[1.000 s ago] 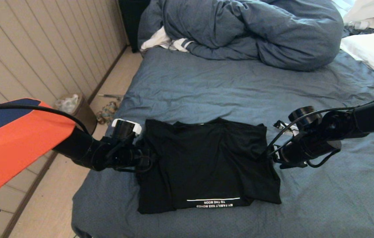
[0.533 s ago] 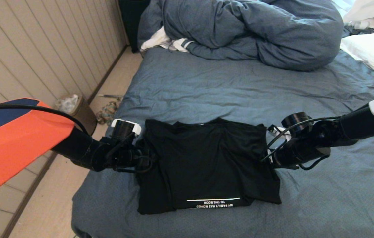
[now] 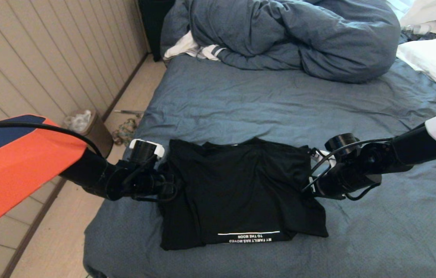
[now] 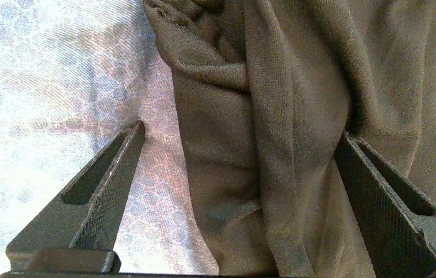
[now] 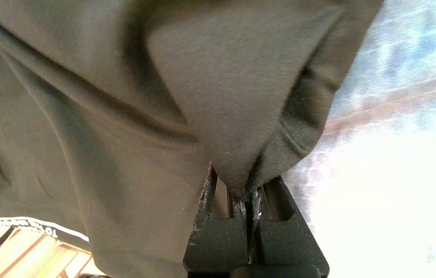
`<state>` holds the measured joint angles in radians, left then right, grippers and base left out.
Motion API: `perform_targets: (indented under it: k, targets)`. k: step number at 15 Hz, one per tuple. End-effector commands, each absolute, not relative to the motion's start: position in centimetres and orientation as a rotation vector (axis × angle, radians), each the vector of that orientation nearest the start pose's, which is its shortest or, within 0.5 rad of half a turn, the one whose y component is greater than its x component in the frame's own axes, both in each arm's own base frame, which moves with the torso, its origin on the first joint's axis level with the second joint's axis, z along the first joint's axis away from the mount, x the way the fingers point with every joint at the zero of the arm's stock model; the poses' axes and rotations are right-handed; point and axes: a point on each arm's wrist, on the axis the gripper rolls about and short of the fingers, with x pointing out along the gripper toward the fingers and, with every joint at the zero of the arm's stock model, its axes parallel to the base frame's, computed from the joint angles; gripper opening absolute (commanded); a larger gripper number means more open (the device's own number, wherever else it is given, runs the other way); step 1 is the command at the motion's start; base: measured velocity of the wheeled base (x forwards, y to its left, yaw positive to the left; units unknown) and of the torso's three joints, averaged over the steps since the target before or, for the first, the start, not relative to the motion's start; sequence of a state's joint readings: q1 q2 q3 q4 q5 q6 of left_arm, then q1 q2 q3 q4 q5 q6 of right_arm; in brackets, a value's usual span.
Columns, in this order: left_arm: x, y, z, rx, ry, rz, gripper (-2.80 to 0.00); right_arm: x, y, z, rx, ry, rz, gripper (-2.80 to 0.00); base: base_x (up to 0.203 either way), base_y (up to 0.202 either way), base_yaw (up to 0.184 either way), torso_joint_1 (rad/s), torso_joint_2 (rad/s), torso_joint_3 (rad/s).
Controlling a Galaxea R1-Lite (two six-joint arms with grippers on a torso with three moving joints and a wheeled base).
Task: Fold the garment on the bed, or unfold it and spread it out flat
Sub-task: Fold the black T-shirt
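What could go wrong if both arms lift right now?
The right gripper is shut on only a thin pinch of the garment at its edge, so the fabric may slip out. The left gripper is open, its fingers straddling a fold without clamping it; lifting now would probably raise one side only and drag the folded shirt askew across the bed.
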<state>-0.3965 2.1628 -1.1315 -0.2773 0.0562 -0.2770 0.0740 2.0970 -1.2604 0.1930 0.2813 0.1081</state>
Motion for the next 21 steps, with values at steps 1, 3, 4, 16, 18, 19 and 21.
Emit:
perform_targets:
  k: [1, 3, 4, 16, 18, 19, 21]
  targets:
    - [36.6, -15.2, 6.8, -0.093, 0.774, -0.217, 0.00, 37.6, 2.9, 9.6, 0.207, 1.035, 0.256, -2.80, 0.000, 0.000, 0.000, 0.000, 0.00, 0.000]
    - [36.6, -15.2, 6.8, -0.092, 0.774, -0.219, 0.00, 37.6, 2.0, 9.8, 0.184, 1.022, 0.254, -2.80, 0.000, 0.000, 0.000, 0.000, 0.00, 0.000]
    - [36.6, -15.2, 6.7, -0.094, 0.776, -0.217, 0.00, 37.6, 1.5, 9.9, 0.176, 1.015, 0.250, -2.80, 0.000, 0.000, 0.000, 0.000, 0.00, 0.000]
    - [36.4, -15.1, 6.8, -0.093, 0.772, -0.218, 0.00, 37.5, -0.9, 10.0, 0.141, 1.002, 0.229, -2.80, 0.000, 0.000, 0.000, 0.000, 0.00, 0.000]
    - [36.4, -15.0, 6.8, -0.094, 0.771, -0.217, 0.00, 37.5, -1.3, 10.1, 0.141, 0.998, 0.222, -2.80, 0.000, 0.000, 0.000, 0.000, 0.00, 0.000]
    - [36.4, -15.0, 6.8, -0.093, 0.773, -0.216, 0.00, 37.5, -1.5, 10.1, 0.142, 0.995, 0.219, -2.80, 0.000, 0.000, 0.000, 0.000, 0.00, 0.000]
    - [36.4, -15.0, 6.9, -0.096, 0.770, -0.216, 0.00, 37.4, -1.4, 10.0, 0.140, 1.001, 0.223, -2.80, 0.000, 0.000, 0.000, 0.000, 0.00, 0.000]
